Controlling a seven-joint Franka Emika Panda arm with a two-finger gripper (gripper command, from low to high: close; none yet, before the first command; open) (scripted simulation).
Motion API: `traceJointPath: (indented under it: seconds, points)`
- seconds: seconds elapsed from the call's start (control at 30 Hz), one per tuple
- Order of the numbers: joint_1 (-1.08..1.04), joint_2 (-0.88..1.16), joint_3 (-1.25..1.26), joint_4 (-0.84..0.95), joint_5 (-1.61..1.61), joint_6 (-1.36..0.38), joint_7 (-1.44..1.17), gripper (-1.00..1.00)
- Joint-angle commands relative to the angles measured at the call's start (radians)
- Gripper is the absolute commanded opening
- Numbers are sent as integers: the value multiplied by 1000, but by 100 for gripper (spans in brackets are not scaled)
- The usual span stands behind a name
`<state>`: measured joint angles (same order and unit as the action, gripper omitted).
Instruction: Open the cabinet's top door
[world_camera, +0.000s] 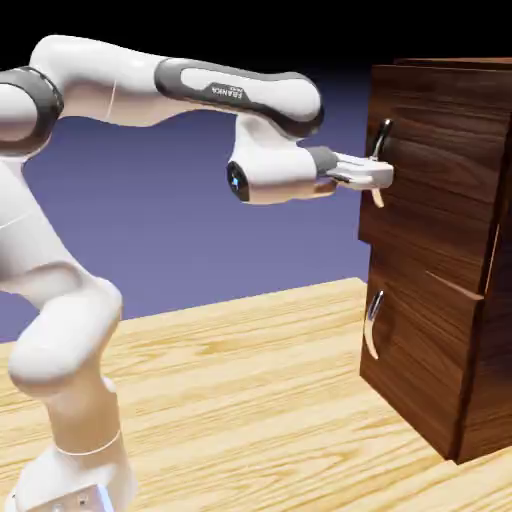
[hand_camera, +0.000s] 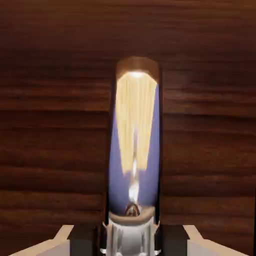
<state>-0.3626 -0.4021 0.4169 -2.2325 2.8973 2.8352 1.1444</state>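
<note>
The cabinet (world_camera: 440, 340) is a tall dark wood-grain box at the exterior view's right. Its top door (world_camera: 440, 180) carries a curved silver handle (world_camera: 382, 138) near its left edge. My gripper (world_camera: 378, 176) reaches in horizontally from the left and is shut on that handle, about midway down the bar. In the hand view the shiny handle (hand_camera: 135, 145) runs up the middle, mirroring the table and backdrop, with the door's wood (hand_camera: 55, 125) filling the frame behind it. The gripper (hand_camera: 131, 241) clamps the bar's middle between its fingers (hand_camera: 82, 241).
The lower panel (world_camera: 415, 350) has its own silver handle (world_camera: 373, 322), below my hand. The light wooden table (world_camera: 250, 400) stretches under the arm, whose base stands at the lower left.
</note>
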Motion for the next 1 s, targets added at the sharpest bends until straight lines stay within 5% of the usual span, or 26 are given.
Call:
traceJointPath:
  seconds: [0.0, 0.57, 0.97]
  points:
    - [37, -3, -34, -9, 15, -4, 7, -100]
    - [364, -210, -435, -270, -708, -206, 515, -100]
    - [367, -326, -698, -374, -1230, -552, 780, -100]
